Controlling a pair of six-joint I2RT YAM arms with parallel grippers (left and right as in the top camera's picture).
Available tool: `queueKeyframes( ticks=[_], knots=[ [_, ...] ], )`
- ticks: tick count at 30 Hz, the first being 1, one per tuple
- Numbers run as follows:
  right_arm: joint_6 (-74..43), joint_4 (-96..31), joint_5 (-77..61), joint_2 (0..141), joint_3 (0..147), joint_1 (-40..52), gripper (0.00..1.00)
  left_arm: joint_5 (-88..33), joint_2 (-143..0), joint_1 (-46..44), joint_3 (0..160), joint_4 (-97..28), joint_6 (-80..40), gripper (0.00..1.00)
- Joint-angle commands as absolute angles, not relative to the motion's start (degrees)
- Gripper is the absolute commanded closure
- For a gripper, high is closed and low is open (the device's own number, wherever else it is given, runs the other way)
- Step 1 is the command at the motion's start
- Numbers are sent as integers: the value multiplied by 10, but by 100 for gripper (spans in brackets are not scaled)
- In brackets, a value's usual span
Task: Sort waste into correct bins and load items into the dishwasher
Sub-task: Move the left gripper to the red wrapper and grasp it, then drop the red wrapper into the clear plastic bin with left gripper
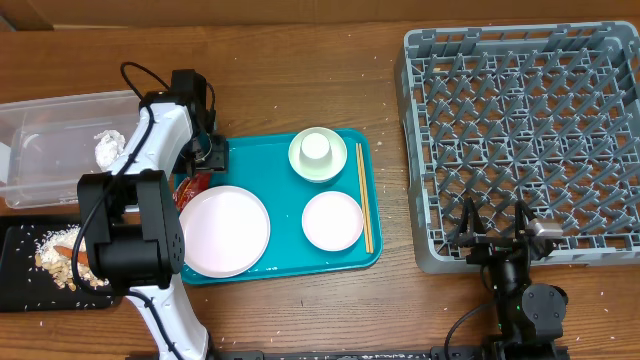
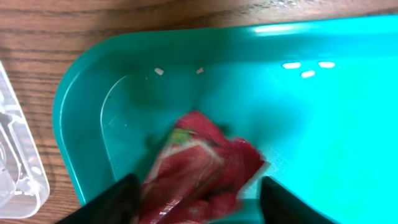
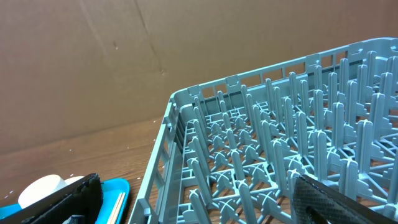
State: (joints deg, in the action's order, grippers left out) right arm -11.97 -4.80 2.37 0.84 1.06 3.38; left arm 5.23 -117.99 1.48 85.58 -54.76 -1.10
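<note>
Just left of the teal serving tray [image 1: 270, 160] sits the clear tub [image 1: 45, 180] with a crumpled tissue [image 1: 107, 148] inside; in front of it, the black tray [image 1: 15, 285] holds the food scraps [image 1: 52, 255] and the orange stick [image 1: 68, 250]. In the teal tray's left corner lies the red snack wrapper [image 2: 199, 168], creased and partly folded. The left gripper [image 2: 199, 202] straddles it, 1 finger at each edge; I cannot tell whether the jaws are pinching it or only flanking it.

The wrapper looks very light, thin and glossy, so it should crumple under pressure and may slide on the smooth tray. The raised middle fold seems the best place to take hold, since a flat edge would likely slip out.

Further right on the teal tray are 2 plates, the large plate [image 1: 222, 230] and the small plate [image 1: 332, 220]. Behind them a bowl [image 1: 300, 160] holds a cup [image 1: 317, 147], and the chopsticks [image 1: 365, 195] lie along the right rim.

Right of the teal tray stands the dish rack [image 1: 412, 120]; at its near edge the right gripper [image 1: 492, 228] hangs with jaws spread wide, holding nothing.
</note>
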Motion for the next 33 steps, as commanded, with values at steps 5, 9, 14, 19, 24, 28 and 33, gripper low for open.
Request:
queueKeyframes(
  ticks=[5, 9, 14, 19, 24, 28, 33],
  knots=[
    [-117, -46, 29, 2, 5, 32, 0, 17, -1178, 10, 856, -545, -15, 77],
    [-117, -46, 29, 2, 5, 32, 0, -1, -1178, 10, 894, -564, -15, 96],
    [-117, -46, 29, 2, 5, 32, 0, -1, -1178, 10, 980, -618, -28, 96],
    [-117, -46, 29, 2, 5, 32, 0, 0, -1175, 10, 1098, -686, -44, 96],
    [-117, -46, 29, 2, 5, 32, 0, 7, -1172, 14, 1210, -736, -77, 96],
    [-117, -46, 29, 2, 5, 32, 0, 80, -1172, 39, 1269, -750, -122, 96],
    [-117, -46, 29, 2, 5, 32, 0, 151, -1173, 87, 1270, -741, -177, 96]
  ],
)
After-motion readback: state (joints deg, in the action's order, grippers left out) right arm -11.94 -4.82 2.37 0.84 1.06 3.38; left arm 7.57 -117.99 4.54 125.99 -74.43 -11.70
